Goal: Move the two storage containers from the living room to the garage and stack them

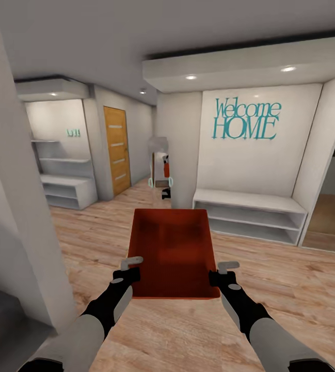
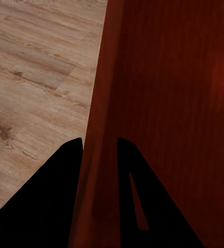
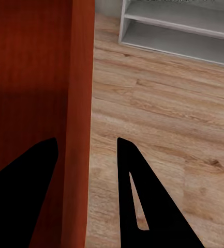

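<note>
Head view: both grippers, left (image 1: 131, 267) and right (image 1: 223, 273), are clamping opposite side walls of one orange-red bin (image 1: 171, 251), holding it above the wood floor (image 1: 270, 289) and facing a white shelf (image 1: 250, 217).

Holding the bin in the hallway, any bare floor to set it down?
Bare wood floor between the storage container and the white bench shelf ahead-right, and ahead-left toward the wooden door. Tight by the wall corner beside the left gripper. Right gripper side is open.
</note>
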Robot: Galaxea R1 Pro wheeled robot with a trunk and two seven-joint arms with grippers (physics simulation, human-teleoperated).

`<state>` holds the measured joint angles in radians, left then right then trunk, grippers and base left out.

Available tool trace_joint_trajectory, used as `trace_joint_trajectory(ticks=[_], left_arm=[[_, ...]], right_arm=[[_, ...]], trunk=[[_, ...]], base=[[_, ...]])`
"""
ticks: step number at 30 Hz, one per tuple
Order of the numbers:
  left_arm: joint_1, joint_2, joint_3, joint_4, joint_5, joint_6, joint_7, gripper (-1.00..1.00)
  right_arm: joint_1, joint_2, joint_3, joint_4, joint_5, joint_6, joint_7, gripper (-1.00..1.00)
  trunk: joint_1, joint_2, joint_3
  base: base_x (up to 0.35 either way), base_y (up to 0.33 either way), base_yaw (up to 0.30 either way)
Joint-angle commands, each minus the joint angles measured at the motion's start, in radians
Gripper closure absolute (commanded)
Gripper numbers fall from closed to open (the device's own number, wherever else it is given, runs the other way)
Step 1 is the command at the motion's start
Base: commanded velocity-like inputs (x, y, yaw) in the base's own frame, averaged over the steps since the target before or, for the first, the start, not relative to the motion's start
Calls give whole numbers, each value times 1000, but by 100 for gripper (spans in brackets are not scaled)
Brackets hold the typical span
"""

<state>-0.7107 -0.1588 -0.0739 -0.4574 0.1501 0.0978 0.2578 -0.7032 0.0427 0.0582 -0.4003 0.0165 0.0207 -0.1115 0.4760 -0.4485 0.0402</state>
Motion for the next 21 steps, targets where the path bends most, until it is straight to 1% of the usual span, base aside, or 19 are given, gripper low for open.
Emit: trace_joint_trajectory(ticks=[1, 21], left_arm=[[0, 52, -3, 0, 22, 5, 11, 100], [0, 53, -4, 0, 22, 5, 11, 100]], right_arm=[[-1, -1, -63, -19, 3, -42, -7, 100], [-1, -1, -63, -19, 3, -42, -7, 100]], trunk=[[1, -1, 0], [1, -1, 0]], base=[[323, 0, 0], [323, 0, 0]])
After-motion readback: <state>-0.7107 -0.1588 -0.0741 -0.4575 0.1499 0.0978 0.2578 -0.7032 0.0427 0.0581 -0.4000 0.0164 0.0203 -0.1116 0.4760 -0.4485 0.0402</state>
